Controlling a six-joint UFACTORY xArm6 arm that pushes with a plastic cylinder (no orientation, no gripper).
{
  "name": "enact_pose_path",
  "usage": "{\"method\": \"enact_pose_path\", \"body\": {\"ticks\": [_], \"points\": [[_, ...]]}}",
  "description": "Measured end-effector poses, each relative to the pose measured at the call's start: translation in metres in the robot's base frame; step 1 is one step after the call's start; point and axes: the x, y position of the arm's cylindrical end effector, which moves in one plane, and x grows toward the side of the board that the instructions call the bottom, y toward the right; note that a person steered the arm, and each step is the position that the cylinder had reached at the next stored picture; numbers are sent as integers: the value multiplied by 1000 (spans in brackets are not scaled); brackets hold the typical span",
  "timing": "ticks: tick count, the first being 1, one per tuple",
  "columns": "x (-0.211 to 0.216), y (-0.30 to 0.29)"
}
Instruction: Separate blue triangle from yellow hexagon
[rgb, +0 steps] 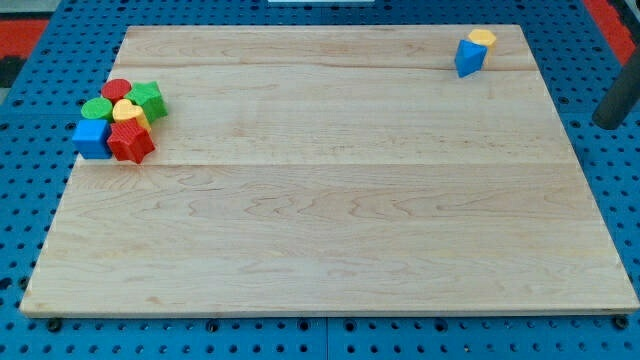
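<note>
Wooden board (330, 200) fills most of the view, sitting on a blue pegboard (30, 120). Dark rod (617, 100) is at the view's right edge, off the board; looks like its lower end is around there, but it's cropped and blurry, so I can't place the tip for sure. No claw on this rig, just the rod, nothing held. It's well apart from every block. Left side of the board: tight cluster of red star (130, 143), blue cube (92, 137), green star (148, 99), green cylinder (97, 108), red cylinder (117, 89), yellow heart (127, 110), all touching or nearly. Task pair is at the view's top right corner: blue triangle (468, 57) just below-left of yellow hexagon (482, 39), the two touching. So separation not started as far as I can see; whole push is left. Triangle's long axis seems to run roughly top-to-bottom in the view, a corner pointing toward the view's bottom.
</note>
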Motion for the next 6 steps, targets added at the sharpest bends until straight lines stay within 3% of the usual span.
{"method": "enact_pose_path", "body": {"ticks": [1,2,3,6], "points": [[-30,0],[-92,0],[-111,-24],[-110,-209]]}}
